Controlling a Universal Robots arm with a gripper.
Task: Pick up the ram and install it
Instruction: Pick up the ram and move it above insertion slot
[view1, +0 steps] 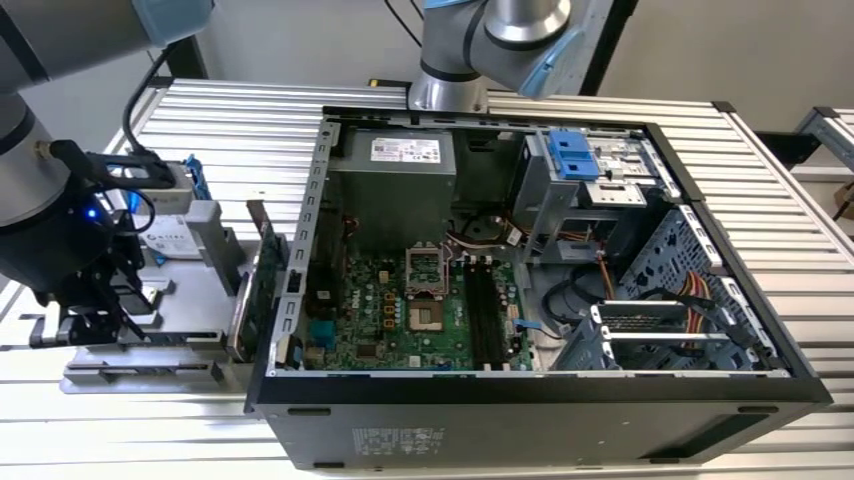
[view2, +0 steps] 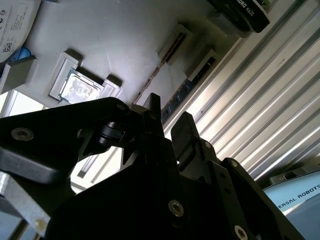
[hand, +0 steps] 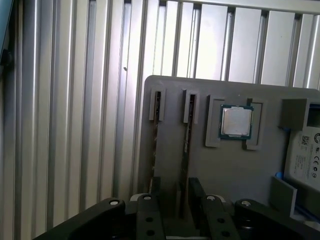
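Note:
Two thin ram sticks stand on edge in slots of a grey holder tray (hand: 240, 170). In the first wrist view my gripper (hand: 175, 187) hangs just above the tray, open. Its black fingers (hand: 155, 192) straddle one ram stick (hand: 186, 145), and the other ram stick (hand: 155, 135) lies just outside them. The second wrist view shows the same: the ram (view2: 187, 85) runs into the gap of the gripper (view2: 169, 117), with the neighbouring stick (view2: 162, 65) beside it. In the exterior view the gripper (view1: 83, 322) is low over the tray (view1: 147, 345), at that view's left of the open computer case (view1: 534, 395).
The tray also holds a square silver processor (hand: 237, 121), a hard drive (hand: 305, 150) and an upright expansion card (view1: 254, 280). Inside the case, the motherboard (view1: 387, 320) has dark memory slots (view1: 487, 315) near its middle. Everything rests on a ribbed aluminium table (view1: 787, 210).

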